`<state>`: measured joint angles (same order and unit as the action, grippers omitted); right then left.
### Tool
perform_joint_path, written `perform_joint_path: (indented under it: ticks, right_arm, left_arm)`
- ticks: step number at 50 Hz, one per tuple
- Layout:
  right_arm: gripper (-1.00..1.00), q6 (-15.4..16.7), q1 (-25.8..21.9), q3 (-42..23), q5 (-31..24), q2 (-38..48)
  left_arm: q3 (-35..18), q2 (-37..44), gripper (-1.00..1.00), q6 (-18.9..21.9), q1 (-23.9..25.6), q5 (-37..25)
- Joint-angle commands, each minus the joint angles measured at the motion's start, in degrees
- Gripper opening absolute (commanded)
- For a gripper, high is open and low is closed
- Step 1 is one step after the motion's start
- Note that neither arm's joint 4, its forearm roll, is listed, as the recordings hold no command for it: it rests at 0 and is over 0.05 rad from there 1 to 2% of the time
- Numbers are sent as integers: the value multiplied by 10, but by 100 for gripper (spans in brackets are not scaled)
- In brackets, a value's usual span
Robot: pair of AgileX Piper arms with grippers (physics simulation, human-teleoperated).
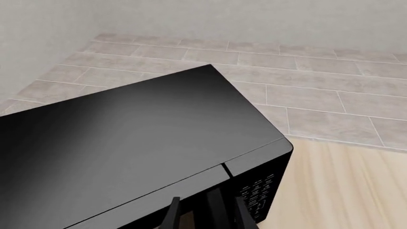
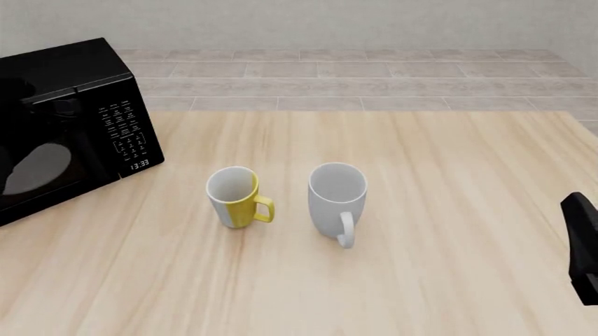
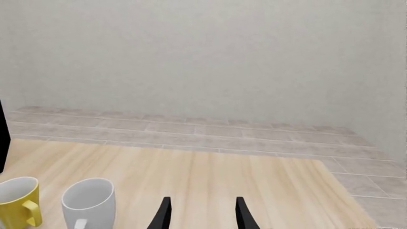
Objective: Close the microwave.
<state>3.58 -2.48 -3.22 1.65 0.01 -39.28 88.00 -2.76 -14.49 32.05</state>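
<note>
The microwave [image 2: 70,122] sits at the front view's far left of the tabletop [image 2: 421,210]. The left gripper [image 1: 205,214], jaws parted, is right at its top front edge, nearer than the right gripper [image 3: 200,214], open at lower right.

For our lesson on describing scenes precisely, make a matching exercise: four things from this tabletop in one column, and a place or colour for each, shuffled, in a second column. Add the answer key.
Column one:
1. microwave
2. yellow mug
3. grey mug
4. right gripper

Column two:
A. mid-table, the right one of the pair
B. glossy black, at the table's far left
C. open, holding nothing
D. pale inside, its handle towards the other mug

Pairs: 1-B, 2-D, 3-A, 4-C
</note>
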Motion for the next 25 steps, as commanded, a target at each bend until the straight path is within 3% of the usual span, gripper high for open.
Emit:
perform_joint_path:
  ticks: [1, 11, 19, 25]
  right_arm:
    - [100, -1, 3, 3, 2, 0]
    - [100, 0, 5, 9, 4, 0]
    - [100, 0, 6, 13, 6, 0]
    - [100, 1, 4, 11, 4, 0]
  left_arm:
    - [-48, 81, 100, 19, -23, -10]
    - [-32, 78, 100, 11, -16, 5]
    - [49, -8, 100, 18, 14, 41]
    - [135, -132, 100, 2, 39, 33]
